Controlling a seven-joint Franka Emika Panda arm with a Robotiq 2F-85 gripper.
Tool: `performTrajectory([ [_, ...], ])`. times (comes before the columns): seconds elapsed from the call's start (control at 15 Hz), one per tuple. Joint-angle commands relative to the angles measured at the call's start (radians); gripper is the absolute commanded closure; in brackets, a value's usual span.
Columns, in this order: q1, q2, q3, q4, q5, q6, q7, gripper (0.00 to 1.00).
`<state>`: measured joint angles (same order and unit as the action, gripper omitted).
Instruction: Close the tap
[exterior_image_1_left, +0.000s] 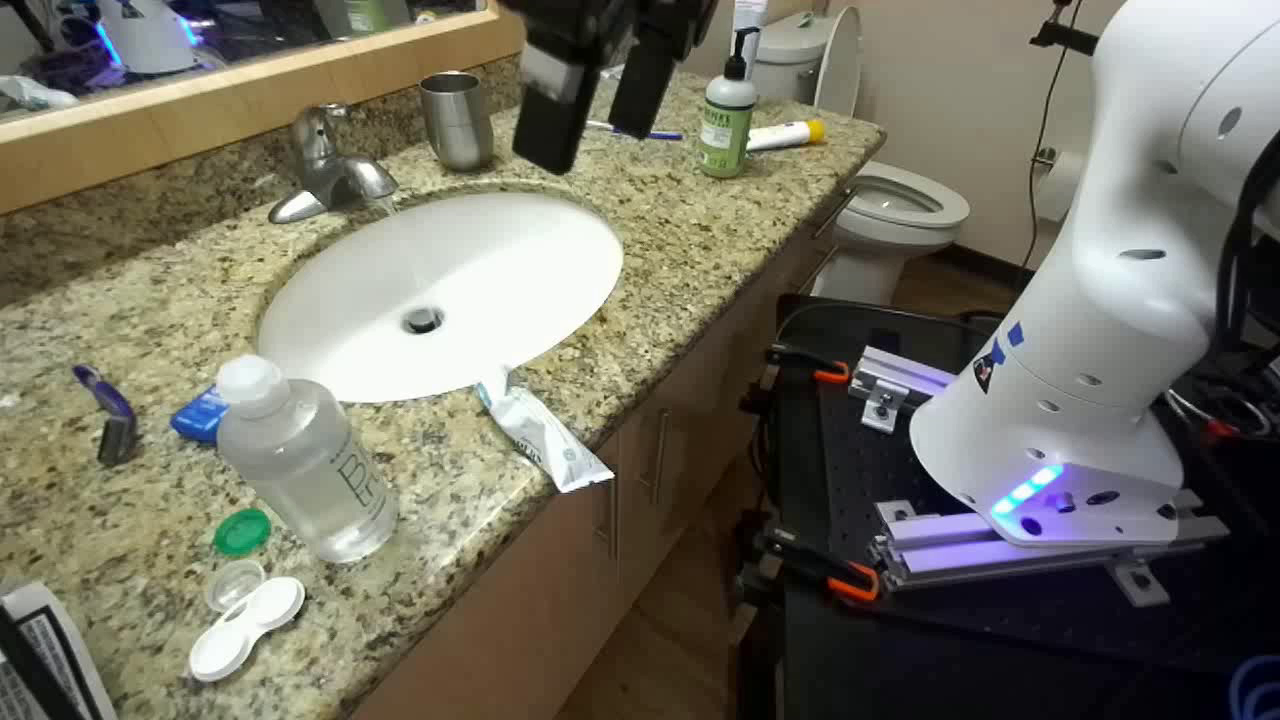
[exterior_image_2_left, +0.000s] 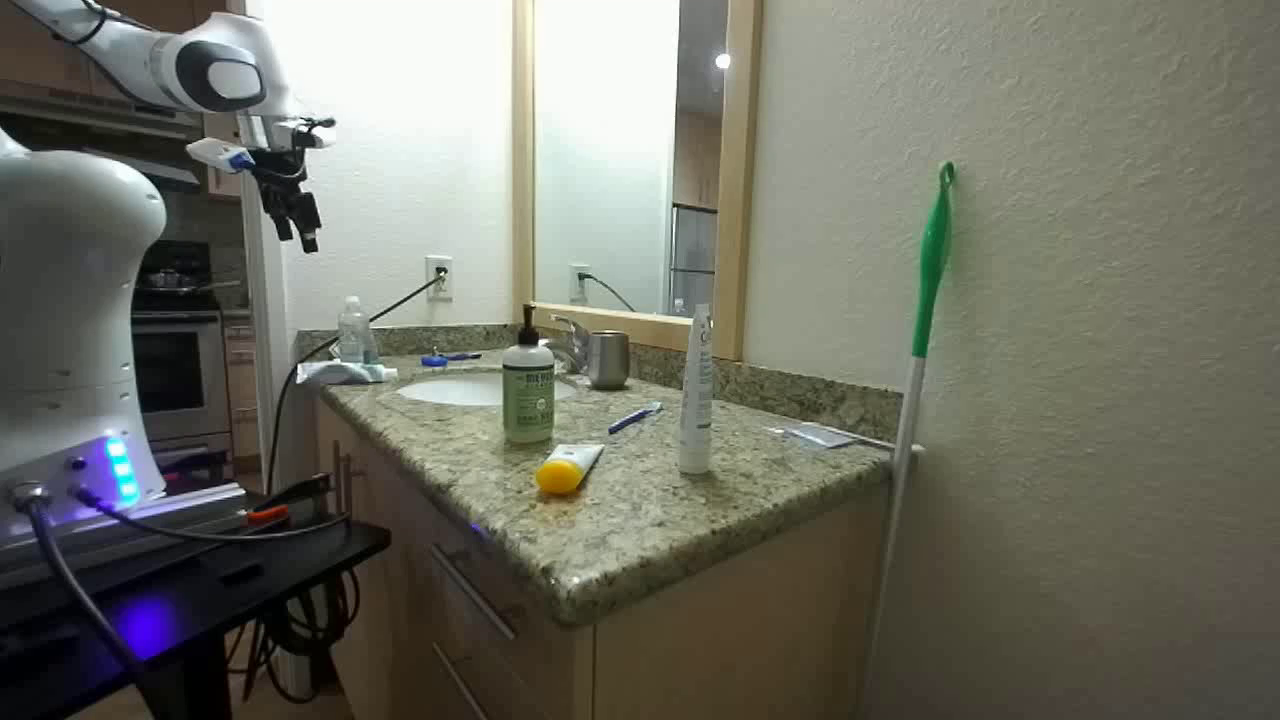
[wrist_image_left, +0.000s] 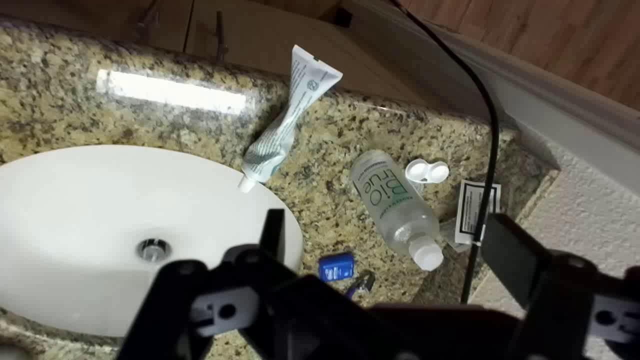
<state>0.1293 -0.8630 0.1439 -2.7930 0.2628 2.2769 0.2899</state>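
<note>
The tap (exterior_image_1_left: 335, 180) is silver metal with a short curved spout and a lever handle on top. It stands at the back edge of the white oval sink (exterior_image_1_left: 520, 265). A thin, faint stream of water runs from its spout toward the drain. In an exterior view the tap (exterior_image_2_left: 574, 345) is partly hidden by the soap bottle and metal cup. The tap is out of the wrist view, where the sink (wrist_image_left: 75, 210) shows at left. My gripper (exterior_image_1_left: 590, 130) hangs above the counter, apart from the tap. In the wrist view the gripper (wrist_image_left: 383, 220) is wide open, with nothing held.
A metal cup (exterior_image_1_left: 457, 120) stands beside the tap. A green soap bottle (exterior_image_1_left: 727, 125) and a standing white tube (exterior_image_2_left: 697, 400) are on the counter. A clear bottle (exterior_image_1_left: 310, 470), a toothpaste tube (exterior_image_1_left: 545, 437) and a lens case (exterior_image_1_left: 247, 628) lie around the sink's near end.
</note>
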Motion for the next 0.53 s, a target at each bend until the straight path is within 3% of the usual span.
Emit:
performTrajectory([
  [0.0,-0.004,0.002,0.003,-0.008,0.003,-0.007,-0.003,0.00],
  [0.33,-0.064,0.012,0.011,0.020,-0.057,0.097,-0.005,0.00],
  [0.47,-0.013,0.008,0.010,0.020,-0.021,0.109,-0.002,0.00],
])
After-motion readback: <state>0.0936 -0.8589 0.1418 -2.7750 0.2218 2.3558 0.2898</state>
